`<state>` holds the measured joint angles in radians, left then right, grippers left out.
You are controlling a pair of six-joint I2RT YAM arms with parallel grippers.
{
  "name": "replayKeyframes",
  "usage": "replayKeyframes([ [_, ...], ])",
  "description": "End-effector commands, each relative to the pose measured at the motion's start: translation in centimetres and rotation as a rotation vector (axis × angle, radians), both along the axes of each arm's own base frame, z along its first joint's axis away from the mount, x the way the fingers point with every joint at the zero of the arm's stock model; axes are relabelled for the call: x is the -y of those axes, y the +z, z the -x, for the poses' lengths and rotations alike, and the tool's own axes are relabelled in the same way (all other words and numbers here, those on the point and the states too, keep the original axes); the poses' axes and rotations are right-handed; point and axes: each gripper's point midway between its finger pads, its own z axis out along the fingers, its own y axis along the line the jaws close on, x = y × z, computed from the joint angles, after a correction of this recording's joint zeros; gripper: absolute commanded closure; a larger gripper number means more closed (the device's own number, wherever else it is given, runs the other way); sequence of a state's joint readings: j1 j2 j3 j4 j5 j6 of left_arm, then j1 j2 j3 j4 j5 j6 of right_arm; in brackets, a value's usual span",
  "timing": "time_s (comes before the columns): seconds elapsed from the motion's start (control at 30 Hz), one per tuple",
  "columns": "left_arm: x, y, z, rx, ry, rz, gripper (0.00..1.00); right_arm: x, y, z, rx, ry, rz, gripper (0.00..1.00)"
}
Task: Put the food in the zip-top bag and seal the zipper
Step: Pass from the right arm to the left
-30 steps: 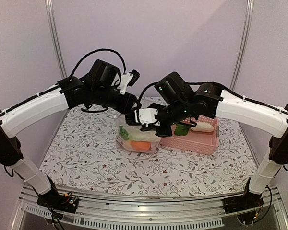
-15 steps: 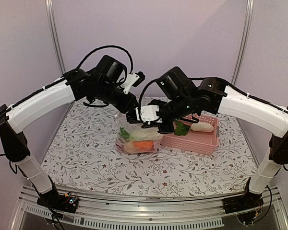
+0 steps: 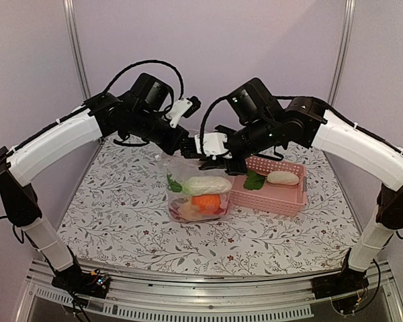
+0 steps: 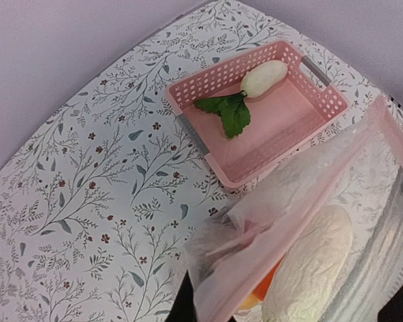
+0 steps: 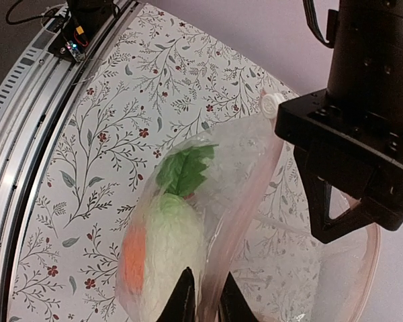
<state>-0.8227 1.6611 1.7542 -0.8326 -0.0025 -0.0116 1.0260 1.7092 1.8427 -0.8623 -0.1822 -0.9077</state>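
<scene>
While the zip-top bag [image 3: 198, 198] hangs mid-table, just left of the pink basket [image 3: 269, 201] | my left gripper [image 3: 187, 149] and right gripper [image 5: 207, 298] both pinched narrow on its zipper [image 5: 250, 201] | white oblong [image 3: 283, 178] unbagged in basket | keep strip taut, level; don't seal yet

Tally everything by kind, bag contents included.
pink basket: 1
clear zip-top bag: 1
white radish with green leaves, in the basket: 1
pale leafy cabbage, in the bag: 1
orange piece, in the bag: 1
Total: 5. More pieces lie at the bottom of the bag, but they are too blurred to count.
</scene>
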Motion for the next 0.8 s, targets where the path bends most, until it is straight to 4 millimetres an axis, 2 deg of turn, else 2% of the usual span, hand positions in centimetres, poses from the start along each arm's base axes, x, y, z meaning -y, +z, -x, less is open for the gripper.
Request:
replayKeyframes([
  [0.0, -0.8, 1.2, -0.7, 0.005, 0.014, 0.052, 1.00, 0.4, -1.0, 0.5, -0.069, 0.048, 0.020, 0.87],
  [0.07, -0.8, 1.1, -0.8, -0.005, 0.018, 0.067, 1.00, 0.6, -1.9, 1.0, -0.106, 0.061, 0.040, 0.84],
  [0.13, -0.9, 1.2, -0.9, -0.005, 0.022, 0.083, 1.00, 0.6, -1.7, 1.5, -0.132, 0.076, 0.040, 0.78],
  [0.2, -1.0, 1.3, -1.1, -0.002, 0.029, 0.094, 1.00, 0.9, -0.4, 1.9, -0.156, 0.091, 0.004, 0.70],
  [0.3, -1.0, 1.2, -1.4, -0.008, 0.035, 0.109, 1.00, 2.2, 3.3, 1.5, -0.178, 0.090, -0.092, 0.60],
  [0.43, -0.9, 0.9, -1.6, -0.020, 0.036, 0.118, 1.00, 5.6, 6.3, -1.3, -0.221, 0.025, -0.189, 0.56],
  [0.53, -0.9, 0.7, -1.7, -0.023, 0.043, 0.122, 1.00, 8.5, 6.7, -4.2, -0.262, -0.062, -0.231, 0.56],
  [0.63, -1.0, 0.7, -1.8, -0.024, 0.049, 0.129, 1.00, 11.9, 5.7, -7.4, -0.292, -0.172, -0.255, 0.56],
  [0.77, -0.9, 0.8, -1.8, -0.023, 0.049, 0.140, 1.00, 17.0, 2.6, -12.3, -0.313, -0.369, -0.238, 0.56],
])
